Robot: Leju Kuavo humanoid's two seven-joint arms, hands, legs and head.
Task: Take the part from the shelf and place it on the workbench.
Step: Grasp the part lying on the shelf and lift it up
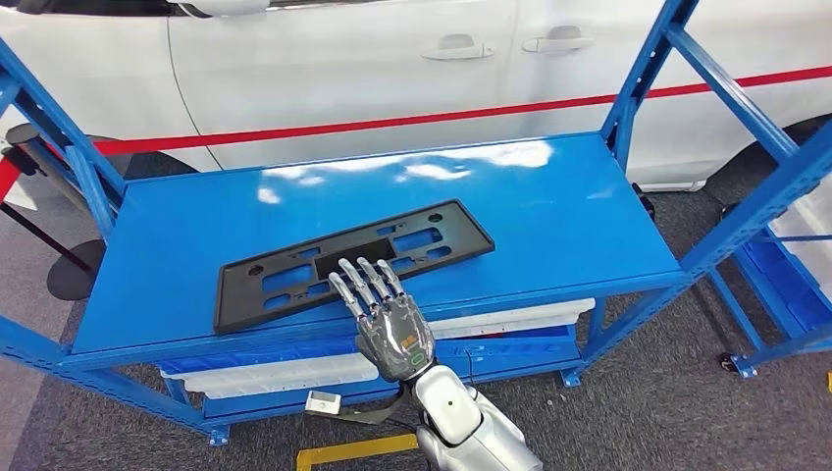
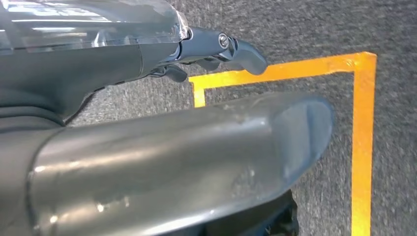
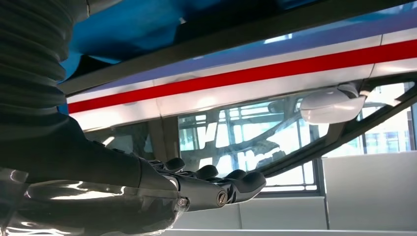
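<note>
Black plastic part (image 1: 353, 261): long flat frame, pierced with slots and holes; lies flat on top blue shelf (image 1: 549, 196), slanting from near left to far right, its near edge close to the shelf's front lip. Judged light, fairly stiff though apt to flex along its length, smooth and thin, hard to lift off a flat surface. Best hold: the near long edge around the middle. Right hand (image 1: 385, 316): fingers extended, spread, raised clear of the near edge, nothing gripped. Left hand (image 2: 216, 49): hanging over grey floor with orange tape (image 2: 361, 142), fingers loosely apart, holding nothing
</note>
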